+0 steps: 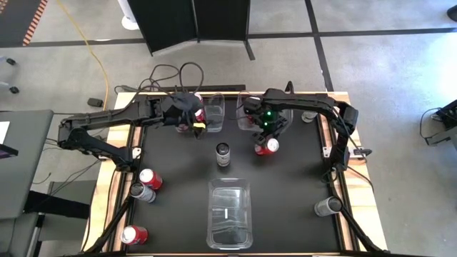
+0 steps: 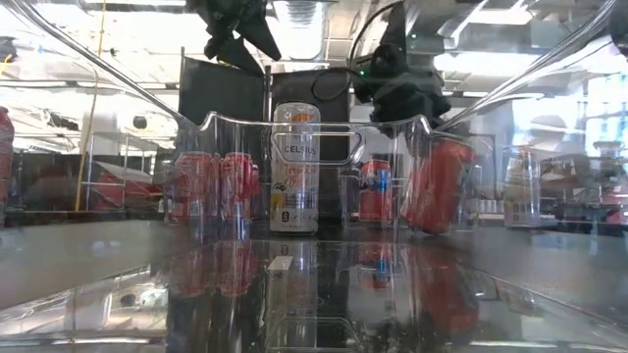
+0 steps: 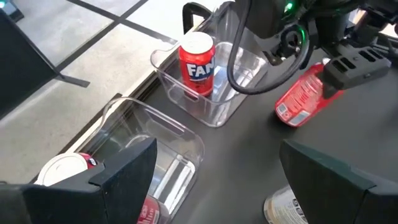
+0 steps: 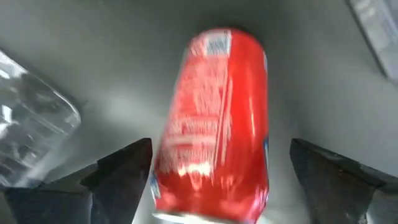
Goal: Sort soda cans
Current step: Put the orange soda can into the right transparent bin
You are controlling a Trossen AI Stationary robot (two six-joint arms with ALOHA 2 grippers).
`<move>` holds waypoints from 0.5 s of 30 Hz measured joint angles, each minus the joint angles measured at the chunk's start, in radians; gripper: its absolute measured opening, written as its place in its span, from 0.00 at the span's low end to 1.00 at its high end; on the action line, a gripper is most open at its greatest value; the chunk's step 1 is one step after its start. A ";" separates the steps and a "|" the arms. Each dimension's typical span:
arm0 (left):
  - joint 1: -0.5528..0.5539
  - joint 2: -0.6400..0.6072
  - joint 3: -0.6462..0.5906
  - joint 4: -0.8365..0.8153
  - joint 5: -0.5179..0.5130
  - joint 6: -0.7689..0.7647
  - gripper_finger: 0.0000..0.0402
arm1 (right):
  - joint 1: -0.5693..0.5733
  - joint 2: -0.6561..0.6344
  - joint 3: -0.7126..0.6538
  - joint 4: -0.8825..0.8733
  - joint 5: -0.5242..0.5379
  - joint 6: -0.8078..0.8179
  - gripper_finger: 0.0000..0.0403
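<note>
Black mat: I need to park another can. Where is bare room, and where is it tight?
Free: the mat between the large clear bin and the grey can at the right edge; also left of the upright centre can. Crowded: the far edge, where both grippers, two small bins and a tipped red can cluster.

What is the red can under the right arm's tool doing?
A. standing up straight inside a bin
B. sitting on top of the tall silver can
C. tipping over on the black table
C: the red can leans on the black table, between the right tool's spread fingers.
</note>
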 joint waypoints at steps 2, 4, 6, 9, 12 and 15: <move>0.001 0.000 0.000 0.000 0.000 -0.004 0.84 | 0.004 0.000 0.011 0.028 0.000 0.000 0.98; 0.001 0.000 0.000 0.000 0.000 -0.010 0.84 | 0.005 0.000 0.028 0.057 0.003 0.003 0.97; 0.001 0.000 0.000 0.000 0.000 -0.019 0.84 | 0.005 0.000 0.050 0.093 0.007 0.002 0.97; 0.001 0.000 0.000 0.000 0.000 -0.037 0.84 | 0.003 0.000 0.096 0.149 0.013 -0.020 0.97; 0.001 0.000 0.000 -0.002 0.000 -0.058 0.84 | 0.000 0.000 0.156 0.163 0.065 -0.022 0.97; 0.001 0.000 0.000 -0.007 0.006 -0.082 0.84 | 0.007 -0.011 0.205 0.136 0.136 -0.031 0.97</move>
